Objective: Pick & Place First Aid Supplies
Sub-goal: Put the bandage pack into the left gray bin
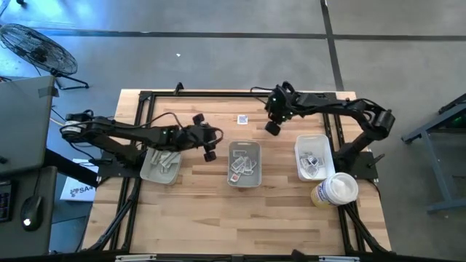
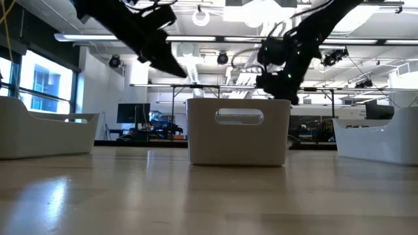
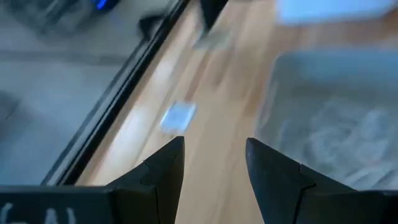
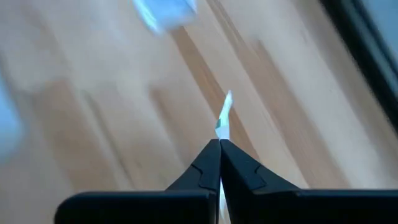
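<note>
Black fingers of the right end effector (image 4: pixel 220 144) are pressed together on a thin pale strip (image 4: pixel 224 115), one of the first aid supplies, which sticks out edge-on past the tips above bare wood. In the high view this end effector (image 1: pixel 273 128) hangs just beyond the middle tray (image 1: pixel 245 164), toward the tabletop's far edge, off the corner that faces the right tray.

To do this step well, I would keep the pinch firm: the strip is light and seems caught only by one end, so a quick swing could let it slip or flutter. Carry it level and slowly to wherever it belongs; the pictures do not say where that is. Bring the tips right over that spot and lower them close before letting go, so the strip drops flat there.

Left of the middle tray, the left end effector (image 1: pixel 209 145) waits with its fingers (image 3: pixel 163 168) apart and nothing between them, between that tray and the left tray (image 1: pixel 162 166). It should hold off so the two arms do not meet over the middle tray.

Beyond the middle tray, a small square packet (image 1: pixel 242 119) lies alone on the tabletop (image 1: pixel 218 211) near the far edge, just left of the right end effector; it stays where it is.
</note>
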Controlling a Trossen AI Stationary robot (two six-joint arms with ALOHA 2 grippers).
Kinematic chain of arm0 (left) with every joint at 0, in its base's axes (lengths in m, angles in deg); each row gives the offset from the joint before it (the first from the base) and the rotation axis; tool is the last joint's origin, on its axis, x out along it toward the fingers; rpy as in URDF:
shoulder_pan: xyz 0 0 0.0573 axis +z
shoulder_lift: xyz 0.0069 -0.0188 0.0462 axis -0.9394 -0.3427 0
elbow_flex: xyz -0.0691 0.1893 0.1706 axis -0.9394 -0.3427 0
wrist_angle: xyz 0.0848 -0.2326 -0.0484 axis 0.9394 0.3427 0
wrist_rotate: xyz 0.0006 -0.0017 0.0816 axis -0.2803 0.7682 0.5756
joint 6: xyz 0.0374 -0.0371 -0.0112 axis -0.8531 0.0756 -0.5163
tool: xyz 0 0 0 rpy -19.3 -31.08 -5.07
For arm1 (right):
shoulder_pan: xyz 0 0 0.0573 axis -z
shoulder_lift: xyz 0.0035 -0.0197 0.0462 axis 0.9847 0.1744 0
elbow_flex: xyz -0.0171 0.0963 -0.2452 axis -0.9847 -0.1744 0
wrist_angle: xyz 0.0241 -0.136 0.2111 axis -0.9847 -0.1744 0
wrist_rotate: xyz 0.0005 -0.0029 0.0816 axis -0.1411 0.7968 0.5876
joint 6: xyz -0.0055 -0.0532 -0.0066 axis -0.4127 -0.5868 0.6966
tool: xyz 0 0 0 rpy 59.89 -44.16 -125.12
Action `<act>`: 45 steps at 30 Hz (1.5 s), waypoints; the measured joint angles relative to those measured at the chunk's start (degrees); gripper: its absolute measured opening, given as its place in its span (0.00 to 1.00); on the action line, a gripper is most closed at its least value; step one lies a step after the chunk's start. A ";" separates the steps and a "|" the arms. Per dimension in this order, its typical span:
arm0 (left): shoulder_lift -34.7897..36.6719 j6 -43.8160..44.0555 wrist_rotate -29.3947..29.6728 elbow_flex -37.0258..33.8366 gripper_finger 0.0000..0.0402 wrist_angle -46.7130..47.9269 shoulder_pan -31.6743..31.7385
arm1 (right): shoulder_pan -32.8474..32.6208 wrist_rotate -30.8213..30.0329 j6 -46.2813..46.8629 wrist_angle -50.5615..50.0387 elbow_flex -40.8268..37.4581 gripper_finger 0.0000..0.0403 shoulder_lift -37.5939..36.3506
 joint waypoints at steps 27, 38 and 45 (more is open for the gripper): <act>-4.29 -2.22 -24.39 -3.77 0.42 -15.05 12.36 | -7.42 -3.55 -11.46 10.69 0.02 0.17 5.26; -4.29 -0.61 -24.44 -3.75 0.42 -13.32 12.34 | -2.06 9.74 -20.40 9.21 0.02 0.28 7.09; -4.29 0.36 -24.42 -3.75 0.42 -13.00 12.34 | -1.05 7.26 -23.63 12.06 -0.94 0.28 11.36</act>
